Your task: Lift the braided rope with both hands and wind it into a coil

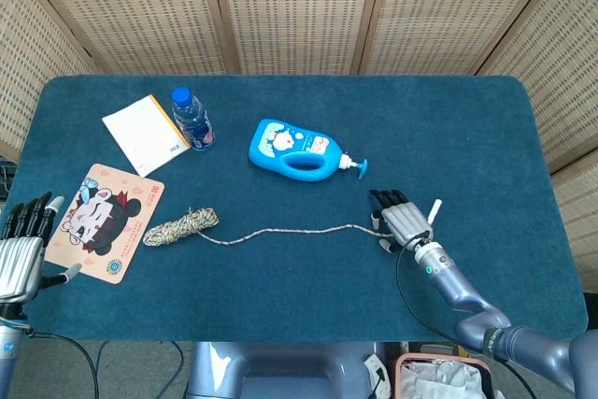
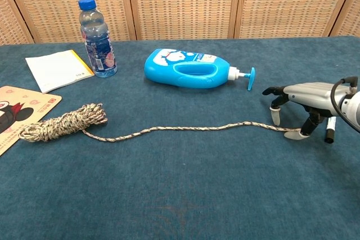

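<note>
Braided rope (image 2: 169,130) is lying on the blue tabletop (image 1: 448,128). Its wound bundle end (image 1: 180,226) is sitting just beside the cartoon mat (image 1: 103,221), w/ the loose tail running away from the mat twd the right hand (image 1: 402,221).

Right hand is hovering low over the tail's far end, palm down, fingers (image 2: 275,115) spread & curled downward. In chest view one fingertip is sitting at or on the rope tip; cannot tell whether it is pinching or only touching. No clear grip showing, rope lying flat along its whole length.

Left hand (image 1: 21,249) is hanging at the table edge, just beside the mat on the side away from the rope bundle. Fingers are pointing up & apart, holding nothing. Not showing in chest view.

Other items, ref. the mat:
- White notepad (image 1: 145,134) lying flat beyond the mat, twd the wicker screen (image 1: 299,7).
- Water bottle (image 1: 192,119), blue cap, standing upright just beside the notepad.
- Blue pump bottle (image 1: 299,149) lying on its side farther along from the mat, past the water bottle, nozzle pointing twd the right hand; well apart from the rope.
</note>
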You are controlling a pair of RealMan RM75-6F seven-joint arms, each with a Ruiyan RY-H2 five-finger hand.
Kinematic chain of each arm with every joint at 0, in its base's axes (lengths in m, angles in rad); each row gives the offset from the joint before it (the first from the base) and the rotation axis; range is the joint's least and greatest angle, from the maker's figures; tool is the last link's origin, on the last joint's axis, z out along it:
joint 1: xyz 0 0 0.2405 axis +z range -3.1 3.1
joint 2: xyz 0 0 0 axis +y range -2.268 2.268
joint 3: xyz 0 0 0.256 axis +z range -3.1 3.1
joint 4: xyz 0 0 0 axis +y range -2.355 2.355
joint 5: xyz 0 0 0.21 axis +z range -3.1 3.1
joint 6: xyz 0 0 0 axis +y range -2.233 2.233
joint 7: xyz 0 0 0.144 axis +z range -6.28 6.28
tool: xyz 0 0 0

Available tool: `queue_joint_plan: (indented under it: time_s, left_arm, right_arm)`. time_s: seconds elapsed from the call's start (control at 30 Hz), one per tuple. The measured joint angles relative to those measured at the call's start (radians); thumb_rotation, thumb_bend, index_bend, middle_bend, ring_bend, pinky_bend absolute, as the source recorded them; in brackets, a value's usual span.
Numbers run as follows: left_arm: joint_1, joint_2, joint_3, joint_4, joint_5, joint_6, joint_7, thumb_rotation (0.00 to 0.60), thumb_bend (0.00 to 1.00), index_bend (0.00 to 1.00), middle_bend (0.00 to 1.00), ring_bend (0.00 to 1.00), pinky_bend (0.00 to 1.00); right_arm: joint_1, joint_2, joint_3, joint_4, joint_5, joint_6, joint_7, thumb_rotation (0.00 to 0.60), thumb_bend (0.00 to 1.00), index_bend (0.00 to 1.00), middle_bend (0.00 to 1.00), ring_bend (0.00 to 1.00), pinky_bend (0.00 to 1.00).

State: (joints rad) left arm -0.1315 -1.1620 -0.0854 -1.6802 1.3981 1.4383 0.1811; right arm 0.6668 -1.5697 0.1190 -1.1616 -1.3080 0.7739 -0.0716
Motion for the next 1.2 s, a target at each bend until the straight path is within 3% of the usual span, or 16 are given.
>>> queue_joint_plan:
  time_s: [0.3, 0.87, 1.2]
  left_arm:
    - [-0.001, -0.001, -0.001, 0.001, -0.002, 0.003, -0.004, 0.6, 0.0, 0.0, 0.0, 0.0, 0.0]
    - [-0.003, -0.003, 0.002, 0.002, -0.004, 0.003, -0.004, 0.6, 0.0, 0.0, 0.0, 0.0, 0.0]
    - [-0.011, -0.007, 0.003, 0.006, -0.002, -0.01, -0.006, 0.6, 0.0, 0.0, 0.0, 0.0, 0.0]
  right_arm:
    - [0.009, -0.018, -0.007, 0.033, 0.007, -0.007, 0.01, 0.6, 0.38, 0.48, 0.0, 0.0, 0.0]
    - [0.016, -0.026, -0.013, 0.044, 0.006, -0.001, 0.027, 0.6, 0.43, 0.61, 0.0, 0.0, 0.0]
    - [0.009, -0.009, -0.021, 0.022, -0.016, 0.029, 0.037, 0.6, 0.44, 0.63, 0.0, 0.0, 0.0]
